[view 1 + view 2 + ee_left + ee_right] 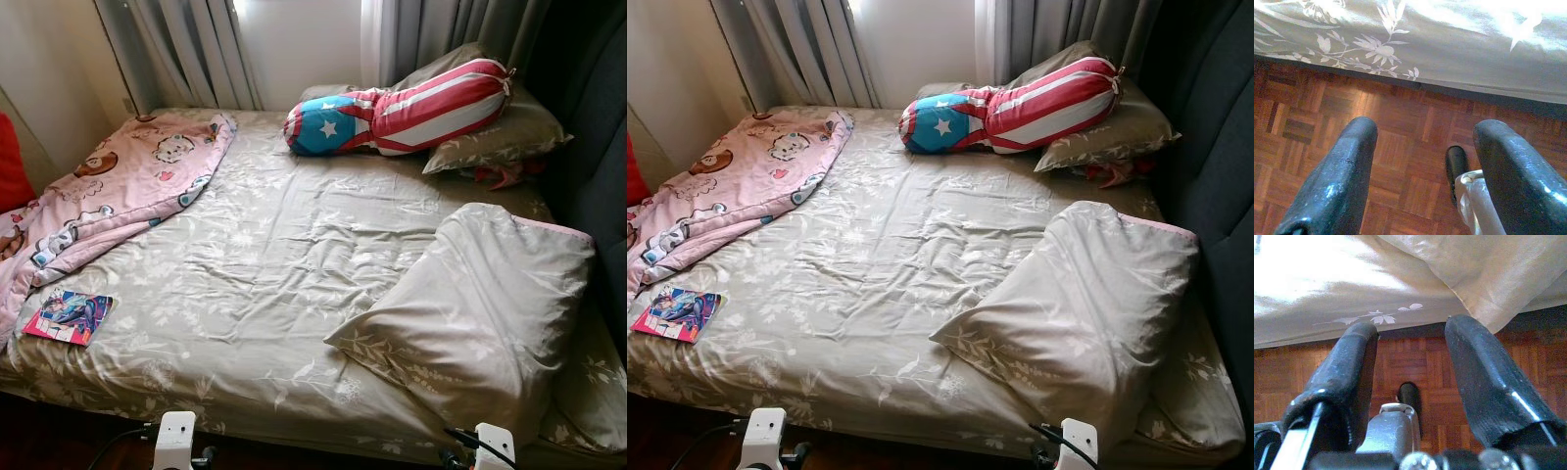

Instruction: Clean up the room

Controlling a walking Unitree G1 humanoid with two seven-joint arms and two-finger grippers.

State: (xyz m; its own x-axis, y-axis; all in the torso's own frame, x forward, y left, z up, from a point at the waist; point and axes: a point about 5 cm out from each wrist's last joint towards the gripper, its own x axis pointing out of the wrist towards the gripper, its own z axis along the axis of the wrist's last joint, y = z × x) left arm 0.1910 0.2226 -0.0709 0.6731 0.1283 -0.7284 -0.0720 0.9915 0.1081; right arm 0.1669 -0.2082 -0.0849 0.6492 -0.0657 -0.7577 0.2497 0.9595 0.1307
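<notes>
Left wrist view: left gripper held wide open, empty, as is right gripper; book near bed edge could be knocked off.

Bed: beige floral sheet, wrinkled | pink cartoon blanket: crumpled, draped over far left corner and left edge | colourful book: flat near left front edge | beige pillow: askew, front right | striped star bolster: lying on pillow at headboard
</notes>
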